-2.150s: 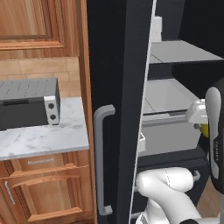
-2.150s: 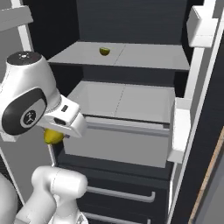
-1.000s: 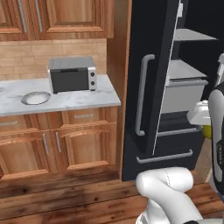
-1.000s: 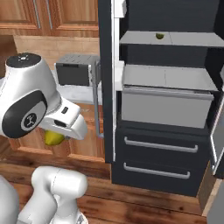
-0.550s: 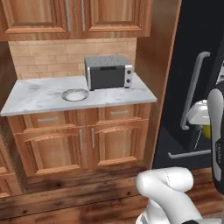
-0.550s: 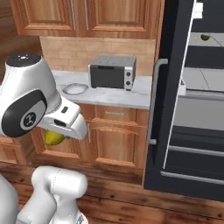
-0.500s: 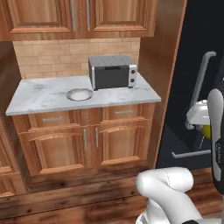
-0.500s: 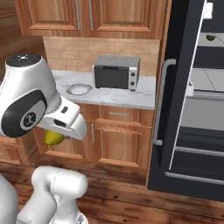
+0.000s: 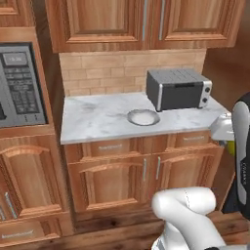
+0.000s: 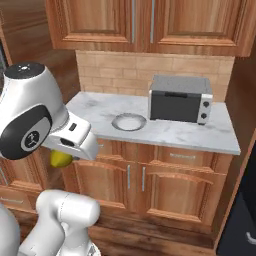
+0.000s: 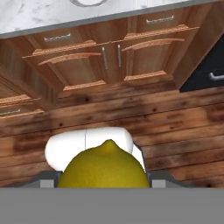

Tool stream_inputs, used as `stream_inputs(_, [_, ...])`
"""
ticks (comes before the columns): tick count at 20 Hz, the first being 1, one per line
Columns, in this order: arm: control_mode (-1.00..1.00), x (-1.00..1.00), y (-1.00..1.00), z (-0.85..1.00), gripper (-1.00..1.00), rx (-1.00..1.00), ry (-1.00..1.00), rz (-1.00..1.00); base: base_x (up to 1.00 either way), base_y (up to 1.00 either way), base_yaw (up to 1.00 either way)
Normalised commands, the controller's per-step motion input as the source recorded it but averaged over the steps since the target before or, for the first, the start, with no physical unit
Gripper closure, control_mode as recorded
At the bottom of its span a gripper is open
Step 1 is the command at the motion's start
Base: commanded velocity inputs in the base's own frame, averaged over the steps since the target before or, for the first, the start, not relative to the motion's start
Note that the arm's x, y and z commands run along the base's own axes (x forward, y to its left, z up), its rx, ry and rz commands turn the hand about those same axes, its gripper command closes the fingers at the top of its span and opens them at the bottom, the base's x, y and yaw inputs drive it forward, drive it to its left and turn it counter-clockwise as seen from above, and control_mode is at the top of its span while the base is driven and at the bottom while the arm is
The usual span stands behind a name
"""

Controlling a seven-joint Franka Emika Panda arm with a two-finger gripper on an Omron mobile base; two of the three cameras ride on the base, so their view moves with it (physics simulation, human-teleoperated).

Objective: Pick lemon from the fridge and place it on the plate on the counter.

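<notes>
With the base swung round from the fridge, the marble table [image 9: 97,119] now faces the cameras, its plate [image 9: 143,116] bare beside the toaster oven [image 9: 178,89], while the pincer [image 10: 62,152] stays clamped on the lemon [image 11: 104,168].

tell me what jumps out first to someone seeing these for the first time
The big yellow lemon held in the gripper dominates the bottom of the hand view, above a wooden floor. Next comes the white marble counter over brown cabinets, with the round plate near its middle and a grey toaster oven on the side nearer the fridge.
</notes>
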Motion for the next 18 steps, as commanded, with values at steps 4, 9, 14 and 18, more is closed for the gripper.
stream_inputs(4, [1.00, 0.00, 0.00, 0.00, 1.00, 0.00, 0.00, 0.00, 1.00, 0.56, 0.00])
stream_inputs(9, [1.00, 0.00, 0.00, 0.00, 1.00, 0.00, 0.00, 0.00, 1.00, 0.38, 0.00])
stream_inputs(14, [1.00, 0.00, 0.00, 0.00, 1.00, 0.00, 0.00, 0.00, 0.95, 0.00, 0.01])
stream_inputs(18, [1.00, 0.00, 0.00, 0.00, 1.00, 0.00, 0.00, 0.00, 0.51, 0.00, 0.04])
